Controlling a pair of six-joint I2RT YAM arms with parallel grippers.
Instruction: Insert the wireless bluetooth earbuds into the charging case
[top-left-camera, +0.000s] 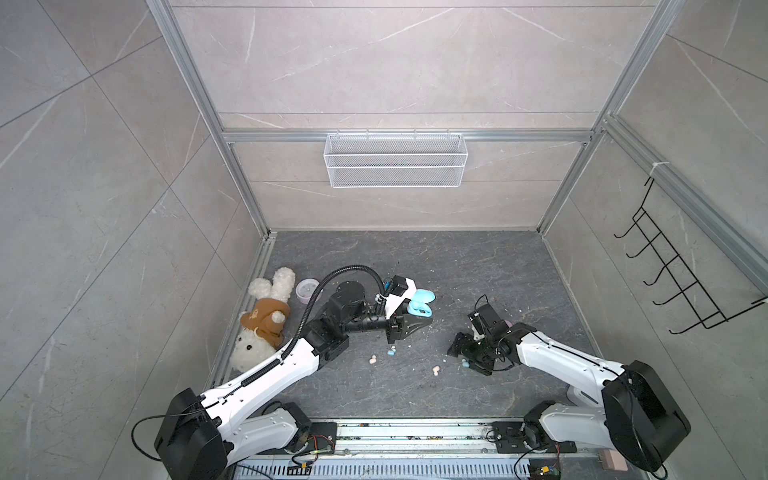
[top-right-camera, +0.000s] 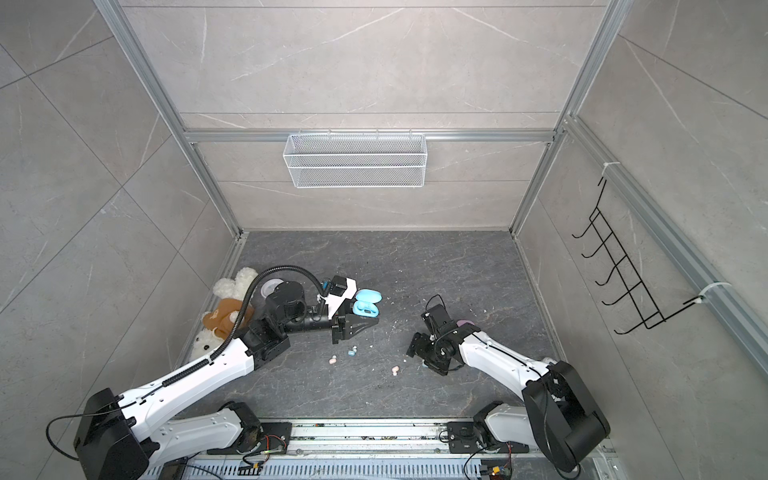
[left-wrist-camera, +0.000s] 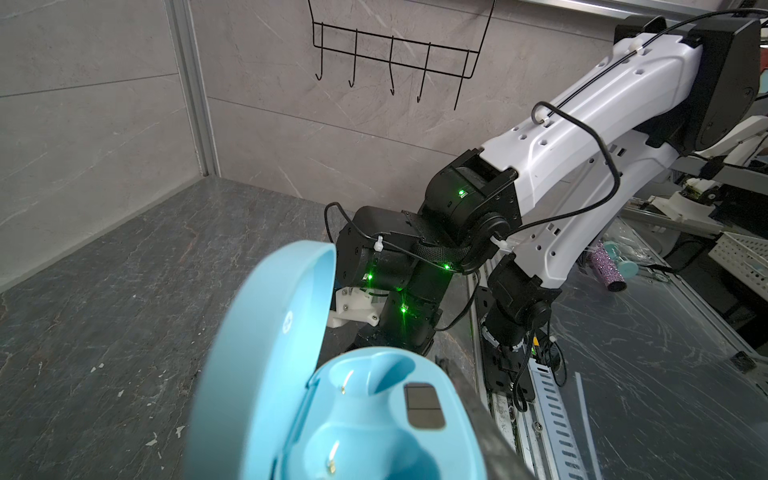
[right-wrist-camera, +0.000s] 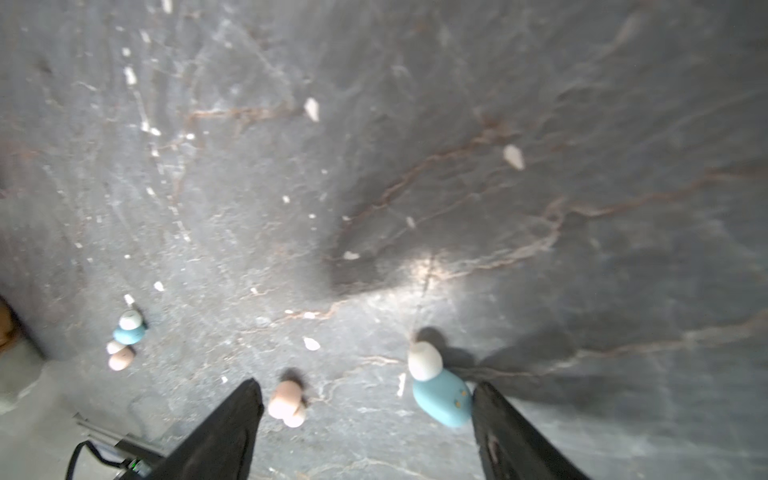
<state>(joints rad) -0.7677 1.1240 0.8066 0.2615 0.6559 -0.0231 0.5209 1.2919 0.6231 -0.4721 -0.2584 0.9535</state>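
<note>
My left tool (top-left-camera: 417, 318) clamped on the open blue charging case (left-wrist-camera: 374, 415), my right tool (right-wrist-camera: 370, 390) spread wide low over the bench (top-left-camera: 478, 266), light blue earbud (right-wrist-camera: 442, 399) between its jaws, peach earbud (top-left-camera: 435, 370) at the blue one's nine o'clock in a top view

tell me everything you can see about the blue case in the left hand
The blue case is a smooth, light blue oval shell that looks like plastic. It is hinged open, with its lid swung back. The base shows two empty sockets, each with small gold contacts, and a dark rectangular panel beside them. The left hand is shut on the base, holding it near the middle in both top views.
</note>
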